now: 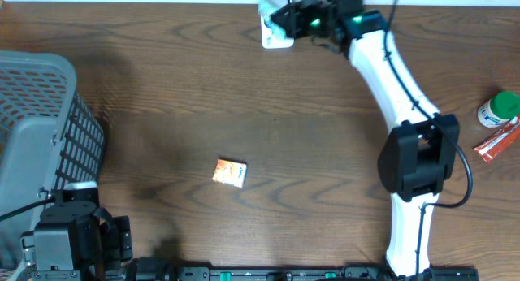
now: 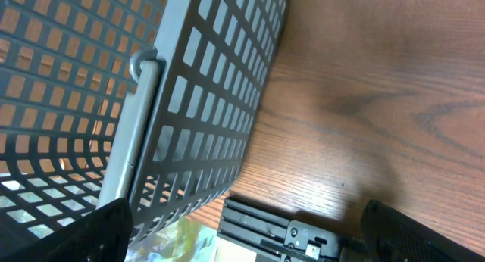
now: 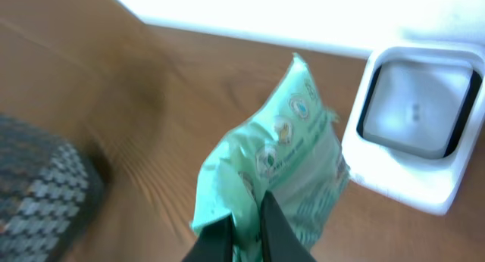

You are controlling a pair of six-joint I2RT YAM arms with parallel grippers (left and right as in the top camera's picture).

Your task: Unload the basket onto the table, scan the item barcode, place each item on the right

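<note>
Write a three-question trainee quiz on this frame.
1. True or false: the right gripper is shut on a green pouch near the white scanner.
2. Fill in: the open left gripper is beside a grey ___.
3. Where is the orange box? A) on the scanner B) mid-table C) in the left gripper

Key: 1 true; 2 basket; 3 B.
</note>
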